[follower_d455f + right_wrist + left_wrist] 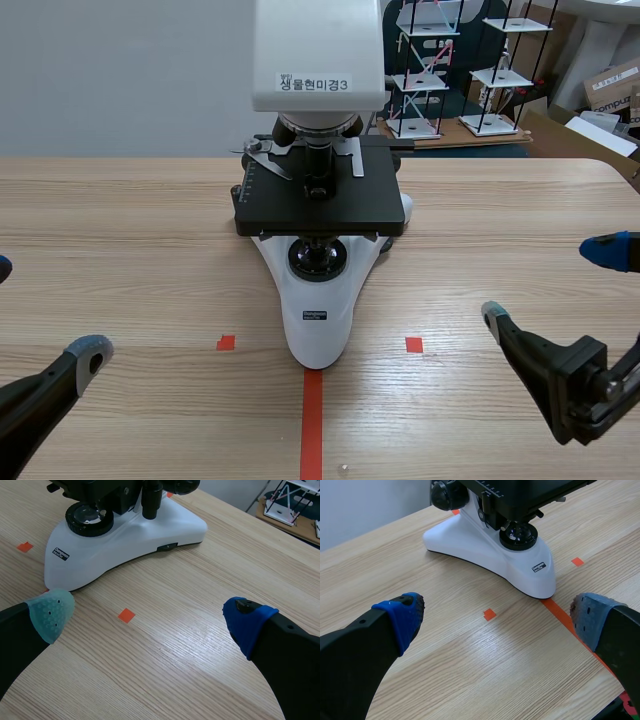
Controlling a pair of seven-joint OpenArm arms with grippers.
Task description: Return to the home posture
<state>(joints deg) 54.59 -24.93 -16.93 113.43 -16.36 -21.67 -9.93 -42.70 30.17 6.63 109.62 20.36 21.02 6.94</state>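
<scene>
- The microscope [320, 215], white-bodied with a black stage, stands upright at the middle of the wooden table [120, 230]. Its rounded base points toward the robot, and its head carries a white label [313, 84] with printed characters.
- The left gripper [495, 617] is low over the table, in front of the microscope's base and off to its left. Its fingers are spread wide with nothing between them. One tip has a blue pad [402, 612], the other a grey-blue dotted pad [590, 617].
- The right gripper [147, 617] is low on the other side of the base, clear of the microscope. Its fingers are also spread wide and hold nothing. One pad is pale green [50, 611], the other blue [246, 622].
- An orange-red tape line [312, 420] runs from the tip of the microscope's base toward the robot, with a small tape square [226, 343] on each side of the base.
- Behind the microscope, beyond the table, stand small frame racks [420, 70] with white shelves.
</scene>
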